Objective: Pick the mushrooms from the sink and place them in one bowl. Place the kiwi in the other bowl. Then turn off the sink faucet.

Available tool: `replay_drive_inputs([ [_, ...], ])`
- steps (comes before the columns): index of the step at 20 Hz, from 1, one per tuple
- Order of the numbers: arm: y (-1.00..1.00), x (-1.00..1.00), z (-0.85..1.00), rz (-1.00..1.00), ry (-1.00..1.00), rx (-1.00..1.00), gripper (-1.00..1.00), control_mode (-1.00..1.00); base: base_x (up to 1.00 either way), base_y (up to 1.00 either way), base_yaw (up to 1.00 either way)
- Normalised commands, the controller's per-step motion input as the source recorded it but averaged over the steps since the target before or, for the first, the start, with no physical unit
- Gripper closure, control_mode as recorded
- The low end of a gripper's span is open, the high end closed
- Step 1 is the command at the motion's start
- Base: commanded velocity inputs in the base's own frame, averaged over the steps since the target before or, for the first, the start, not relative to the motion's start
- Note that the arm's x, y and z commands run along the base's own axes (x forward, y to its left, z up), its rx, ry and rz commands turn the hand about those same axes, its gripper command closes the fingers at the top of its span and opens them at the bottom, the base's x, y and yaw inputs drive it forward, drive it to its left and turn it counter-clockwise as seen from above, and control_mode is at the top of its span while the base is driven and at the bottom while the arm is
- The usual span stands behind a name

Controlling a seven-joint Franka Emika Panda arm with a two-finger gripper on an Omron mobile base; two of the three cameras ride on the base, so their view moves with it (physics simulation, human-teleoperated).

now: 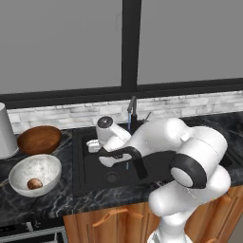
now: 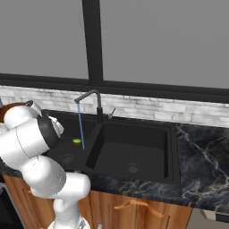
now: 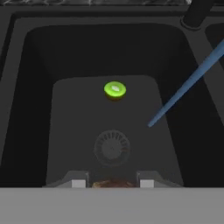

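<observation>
A small tan-brown mushroom [image 1: 34,183] is lying inside the wide white-grey speckled bowl [image 1: 49,163], which is standing on the dark marble counter [image 1: 52,201] just left of the large black double-basin sink [image 2: 172,152]. A second brown mushroom piece [image 3: 113,184] is being seen between the two light grey finger tips of the gripper [image 3: 113,183] in the hand view, low over the sink's left basin, near the side of the round drain [image 3: 112,147]. The fingers are standing close on both sides of this piece, so it is probably being gripped, but the contact itself is being cut by the picture edge.

The small round lime-green kiwi [image 3: 115,90] is resting on the floor of the same basin, beyond the drain and apart from it. In the right base view the kiwi [image 2: 77,141] is lying just beside the thin blue water stream [image 2: 81,127], which is running from the slim dark grey faucet [image 2: 91,99] at the back of the sink. The round reddish-brown wooden bowl [image 1: 39,139] is placed behind the white bowl, left of the sink, and nothing is being seen inside it. A white cylinder [image 1: 5,131] is standing further left of the wooden bowl.
</observation>
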Motion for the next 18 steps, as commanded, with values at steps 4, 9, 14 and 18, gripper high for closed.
replay_drive_inputs([
  [4, 0.41, -0.39, 0.52, 0.00, 0.00, 0.06, 1.00, -1.00, 0.00, 0.00, 0.00],
  [9, 0.24, -0.12, 0.53, 0.01, -0.01, 0.09, 1.00, -1.00, 0.00, 0.00, 0.00],
  [14, 0.38, -0.05, 0.37, 0.13, -0.03, 0.08, 1.00, -1.00, 0.00, 0.00, 0.00],
  [18, 0.58, -0.03, 0.30, 0.19, -0.05, 0.06, 1.00, -1.00, 0.00, 0.00, 0.00],
])
